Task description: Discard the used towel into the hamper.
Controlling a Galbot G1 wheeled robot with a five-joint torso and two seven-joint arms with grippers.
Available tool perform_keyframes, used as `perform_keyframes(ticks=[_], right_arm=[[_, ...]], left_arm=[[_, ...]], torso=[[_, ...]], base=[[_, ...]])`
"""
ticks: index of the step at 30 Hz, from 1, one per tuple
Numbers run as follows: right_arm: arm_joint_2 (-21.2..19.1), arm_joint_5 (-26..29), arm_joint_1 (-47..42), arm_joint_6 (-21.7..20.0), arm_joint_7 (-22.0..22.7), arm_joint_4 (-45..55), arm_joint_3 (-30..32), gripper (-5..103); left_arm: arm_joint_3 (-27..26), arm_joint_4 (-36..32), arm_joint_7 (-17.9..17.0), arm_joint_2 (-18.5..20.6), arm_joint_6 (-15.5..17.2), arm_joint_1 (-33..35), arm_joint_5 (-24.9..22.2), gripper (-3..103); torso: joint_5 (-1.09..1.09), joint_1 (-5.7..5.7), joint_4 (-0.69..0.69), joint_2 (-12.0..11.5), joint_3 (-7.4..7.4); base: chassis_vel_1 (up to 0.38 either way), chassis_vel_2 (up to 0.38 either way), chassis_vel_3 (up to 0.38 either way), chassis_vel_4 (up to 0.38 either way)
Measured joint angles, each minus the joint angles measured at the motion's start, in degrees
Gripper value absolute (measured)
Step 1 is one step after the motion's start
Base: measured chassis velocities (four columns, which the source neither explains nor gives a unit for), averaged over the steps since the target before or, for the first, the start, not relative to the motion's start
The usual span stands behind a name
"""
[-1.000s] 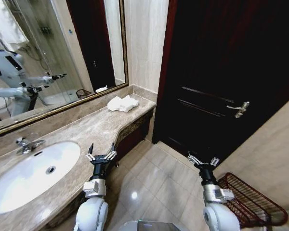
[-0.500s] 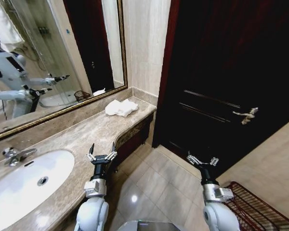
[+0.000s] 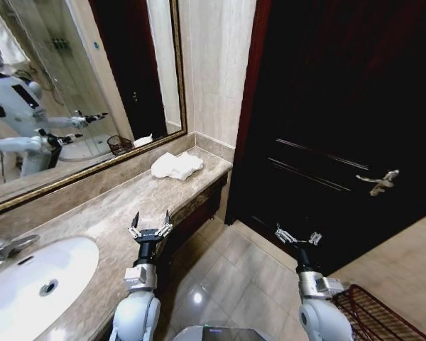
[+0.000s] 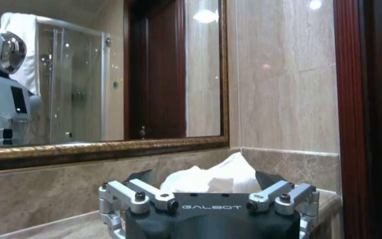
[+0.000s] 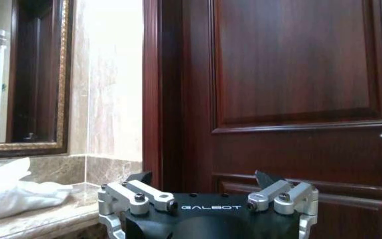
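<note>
On countertop [image 3: 121, 195], crumpled white towel [image 3: 176, 165], wire hamper [image 3: 373, 316] on floor

We see the towel [image 3: 176, 165] on the counter [image 3: 121, 202] at centre-left of the head view, below the mirror [image 3: 64, 92]. The sink [image 3: 28, 284] lies lower left, the door [image 3: 341, 121] right, and what seems the hamper [image 3: 380, 316] lower right.

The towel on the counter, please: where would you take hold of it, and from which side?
The towel lies crumpled in a loose heap at the counter's far end, near the mirror. I would probably pinch a raised fold at the top of the heap, coming from above, since a flat-lying edge offers less purchase. The open left tool is nearer.
</note>
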Motion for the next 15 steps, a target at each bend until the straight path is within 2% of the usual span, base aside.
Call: perform_keyframes(ticks=[7,9,10,14,15], right_arm=[[0.1,-0.1,-0.2,0.0,0.0,0.2,0.0,100],[0.1,-0.1,-0.3,0.0,0.0,0.3,0.0,100],[0.1,-0.1,-0.3,0.0,0.0,0.3,0.0,100],[0.0,0.0,-0.3,0.0,0.1,0.4,0.1,100],[0.0,0.0,-0.3,0.0,0.1,0.4,0.1,100]], left_arm=[[0.0,0.0,0.0,0.0,0.6,0.0,-0.2,100],[0.1,-0.1,0.0,0.0,2.6,0.1,-1.2,100],[0.1,-0.1,0.0,0.0,2.6,0.1,-1.2,100],[0.0,-0.6,0.7,0.0,8.2,0.1,-3.7,100],[0.0,-0.6,0.7,0.0,8.2,0.1,-3.7,100]], torso=[[0.00,0.00,0.02,0.0,0.00],[0.01,0.01,0.00,0.0,0.01],[0.01,0.01,0.00,0.0,0.01],[-0.01,-0.02,0.01,0.0,-0.01],[-0.01,-0.02,0.01,0.0,-0.01]], base=[[-0.143,0.142,0.148,-0.129],[-0.122,0.125,0.126,-0.126],[-0.122,0.135,0.122,-0.146],[-0.136,0.135,0.146,-0.132],[-0.136,0.145,0.157,-0.133]])
